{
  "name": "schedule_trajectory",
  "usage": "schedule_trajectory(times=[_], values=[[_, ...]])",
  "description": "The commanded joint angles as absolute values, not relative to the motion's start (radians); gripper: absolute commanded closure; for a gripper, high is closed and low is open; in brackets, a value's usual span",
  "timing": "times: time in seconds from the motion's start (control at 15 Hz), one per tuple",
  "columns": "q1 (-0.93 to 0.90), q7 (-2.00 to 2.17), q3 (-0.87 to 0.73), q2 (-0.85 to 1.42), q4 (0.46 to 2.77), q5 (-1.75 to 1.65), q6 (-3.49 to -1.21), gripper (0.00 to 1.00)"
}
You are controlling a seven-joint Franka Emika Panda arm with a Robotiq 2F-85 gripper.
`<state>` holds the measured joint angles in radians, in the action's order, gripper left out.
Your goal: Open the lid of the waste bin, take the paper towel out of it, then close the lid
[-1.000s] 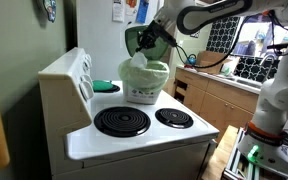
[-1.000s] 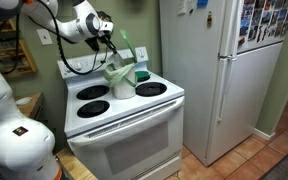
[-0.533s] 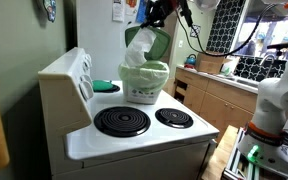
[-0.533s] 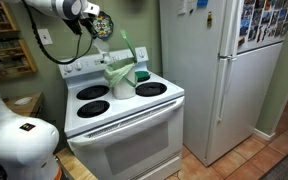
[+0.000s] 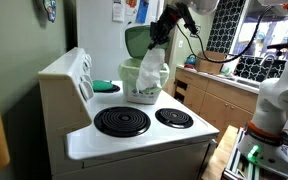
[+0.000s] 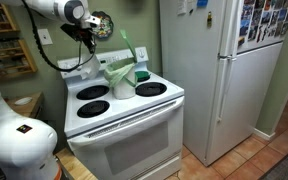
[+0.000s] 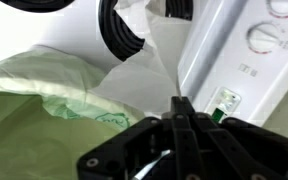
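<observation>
Hanging from the gripper point(image 5: 165, 28) in the upper middle of an exterior view, the paper towel point(image 5: 156, 62) falls as a white strip in front of the waste bin point(image 5: 144, 92). The claw is pinched together on its top end, I judge so that a lift can pull it free. The lid point(image 5: 136, 40) stands tilted up behind the rim, which leaves the mouth uncovered. In an exterior view with the fridge point(image 6: 219, 70) at right, the arm is at upper left, left of the bin, over the back of the stove point(image 6: 134, 110). The towel hangs below the gripper there, and the room above is open. In the wrist view, the closed tips grip white paper, with the liner point(image 7: 44, 90) at left. The control panel point(image 7: 264, 60) is near at right, an edge to mind.
</observation>
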<state>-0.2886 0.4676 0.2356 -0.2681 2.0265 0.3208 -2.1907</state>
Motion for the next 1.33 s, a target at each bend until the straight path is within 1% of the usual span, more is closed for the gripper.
schedule_trajectory(times=[0.0,0.47,0.53,0.6,0.67,0.87,1.07,1.2,1.27], values=[[-0.258,0.464,0.282,-0.229,2.074,0.255,-2.221,1.0],[-0.248,0.588,0.338,-0.196,2.096,0.074,-2.172,1.0],[-0.248,0.597,0.342,-0.195,2.096,0.048,-2.176,0.74],[-0.248,0.611,0.344,-0.195,2.097,0.029,-2.183,0.73],[-0.247,0.622,0.343,-0.2,2.09,0.017,-2.189,0.68],[-0.242,0.651,0.339,-0.217,2.08,-0.006,-2.2,0.44],[-0.232,0.671,0.338,-0.237,2.071,-0.01,-2.211,0.22],[-0.219,0.719,0.342,-0.263,2.071,-0.026,-2.267,0.07],[-0.229,0.668,0.336,-0.227,2.052,0.002,-2.229,0.25]])
